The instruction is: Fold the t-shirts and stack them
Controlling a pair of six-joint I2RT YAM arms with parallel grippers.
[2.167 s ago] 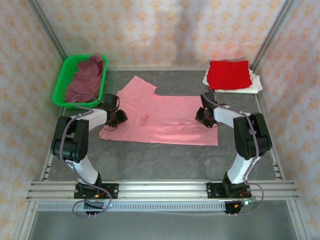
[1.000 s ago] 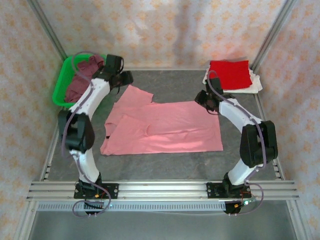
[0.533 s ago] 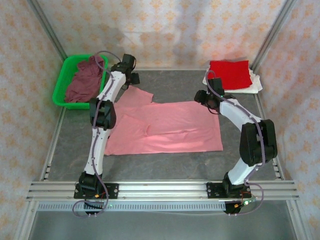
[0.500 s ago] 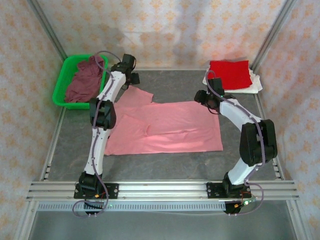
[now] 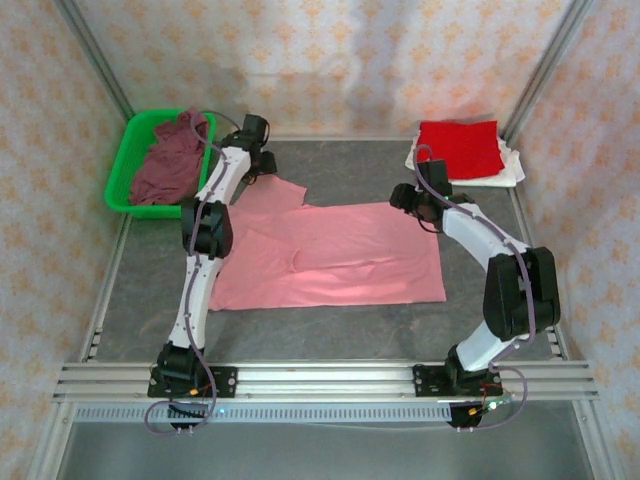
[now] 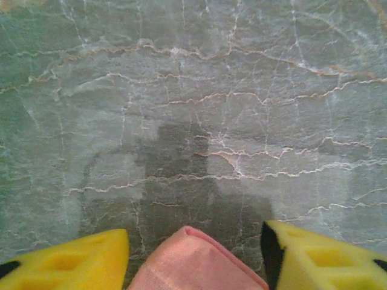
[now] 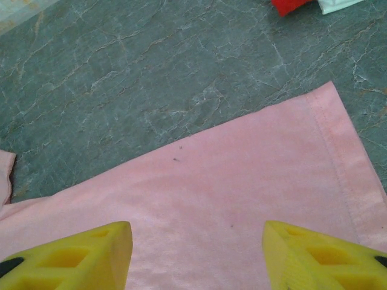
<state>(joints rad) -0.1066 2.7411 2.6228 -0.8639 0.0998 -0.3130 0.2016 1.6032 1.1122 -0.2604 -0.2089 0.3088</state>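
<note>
bordering open table (image 5: 350,170), pink t-shirt's (image 5: 340,255) far edge

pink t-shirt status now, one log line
pink t-shirt laid out | left hand open at sleeve tip | right hand open over hem corner | red t-shirt folded on white t-shirt

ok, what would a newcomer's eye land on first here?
The light pink t-shirt spread flat mid-table, both arms reaching to its far edge: the left gripper's yellow fingers straddle a sleeve edge, the right gripper hangs open over the far right corner. Then the green basket holding a maroon t-shirt far left, and the red t-shirt folded on a white t-shirt far right.
</note>
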